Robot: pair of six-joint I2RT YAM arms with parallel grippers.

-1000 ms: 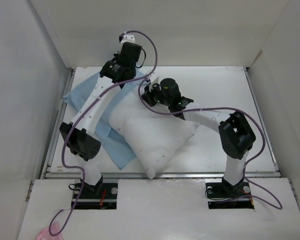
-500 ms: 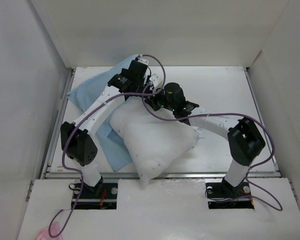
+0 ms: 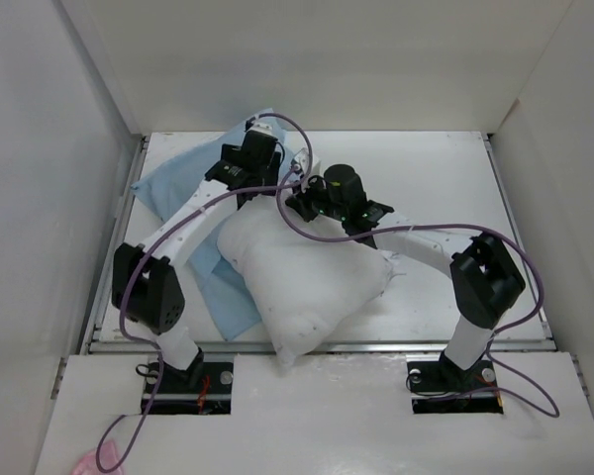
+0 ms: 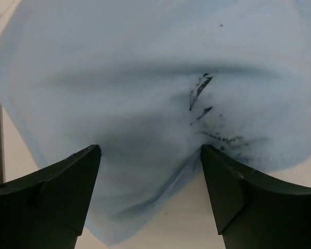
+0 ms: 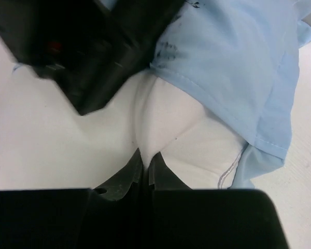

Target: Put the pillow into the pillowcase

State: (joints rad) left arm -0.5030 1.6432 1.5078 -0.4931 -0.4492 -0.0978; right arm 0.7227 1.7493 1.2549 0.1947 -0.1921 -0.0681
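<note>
Plump pillow (image 3: 307, 282), wrinkly (perhaps smudged) blue pillowcase (image 4: 145, 78)

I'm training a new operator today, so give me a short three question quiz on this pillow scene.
1. True or false: the left gripper is shut on the pillowcase.
2. What does the right gripper pinch? A the pillow, B the pillowcase, C nothing.
3. Fill in: most of the pillow lies ___ the pillowcase.
Key: 1 false, it stands open over the pillowcase; 2 A; 3 outside.
</note>
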